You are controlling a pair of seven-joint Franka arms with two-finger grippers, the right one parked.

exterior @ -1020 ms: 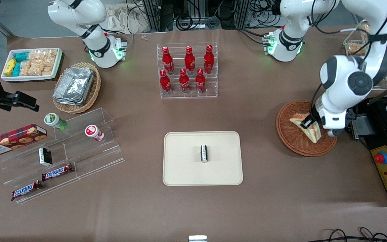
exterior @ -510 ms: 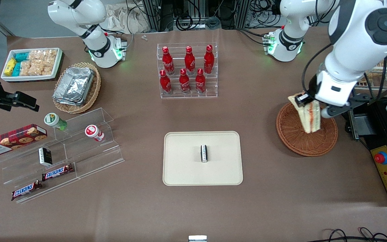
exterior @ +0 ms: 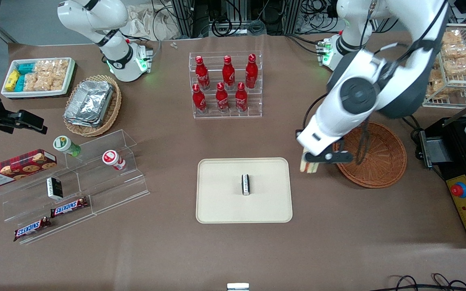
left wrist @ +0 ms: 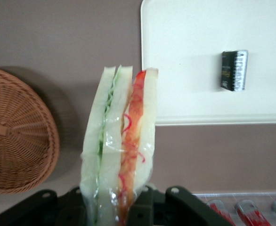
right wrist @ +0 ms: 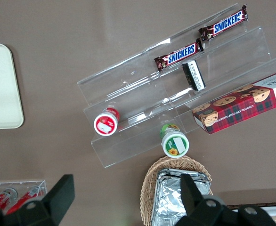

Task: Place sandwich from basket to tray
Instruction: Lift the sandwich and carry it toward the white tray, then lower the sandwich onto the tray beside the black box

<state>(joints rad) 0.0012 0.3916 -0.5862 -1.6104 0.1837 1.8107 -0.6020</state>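
**Sandwich held between basket and tray**

The sandwich is clamped upright in the end effector, whose fingers are closed on its lower part. It is held above the tabletop, between the basket and the tray, just beside the tray's rim. A small dark packet is seen lying on the tray's middle. Nothing is seen in the basket.
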